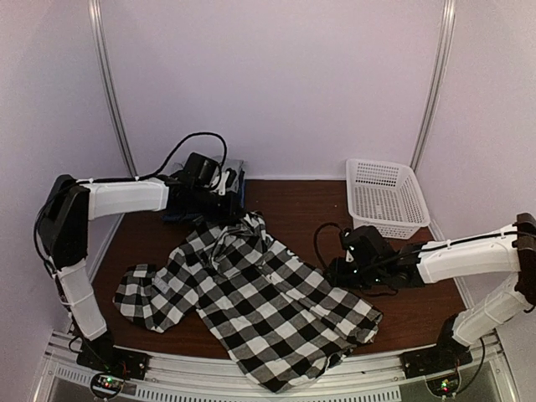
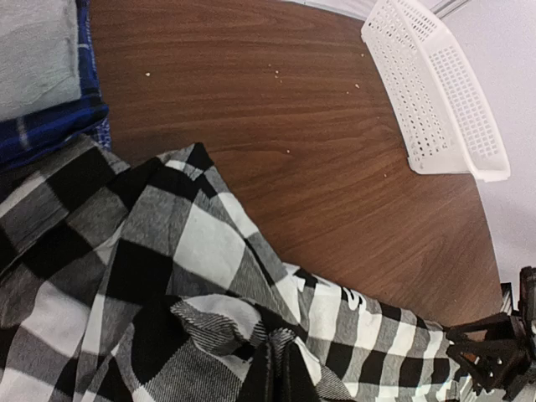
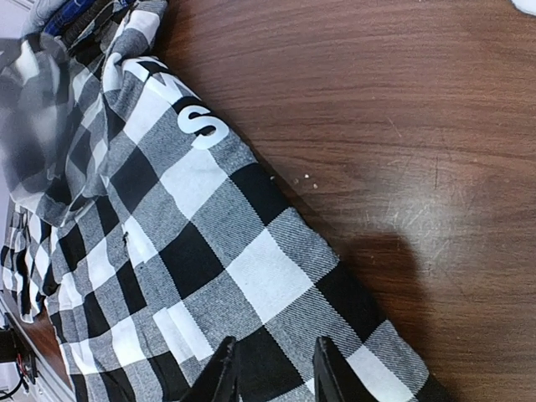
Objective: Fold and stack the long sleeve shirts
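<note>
A large black-and-white check long sleeve shirt [image 1: 260, 293] lies spread across the middle of the table, one sleeve bunched at the left. My left gripper [image 1: 229, 213] is shut on a pinch of its cloth near the collar [image 2: 280, 368], at the back. My right gripper [image 1: 338, 272] hovers low over the shirt's right edge. Its fingers [image 3: 222, 370] stand apart, with flat checked cloth [image 3: 251, 276] beneath them and nothing pinched. A folded grey shirt [image 2: 33, 50] lies on a blue-checked one [image 2: 42, 134] at the back left.
A white lattice basket [image 1: 387, 198] stands at the back right, near the wall. Bare brown tabletop [image 1: 301, 205] lies between the shirt and the basket. The folded stack [image 1: 179, 217] sits under my left arm. A black cable loops beside my right wrist.
</note>
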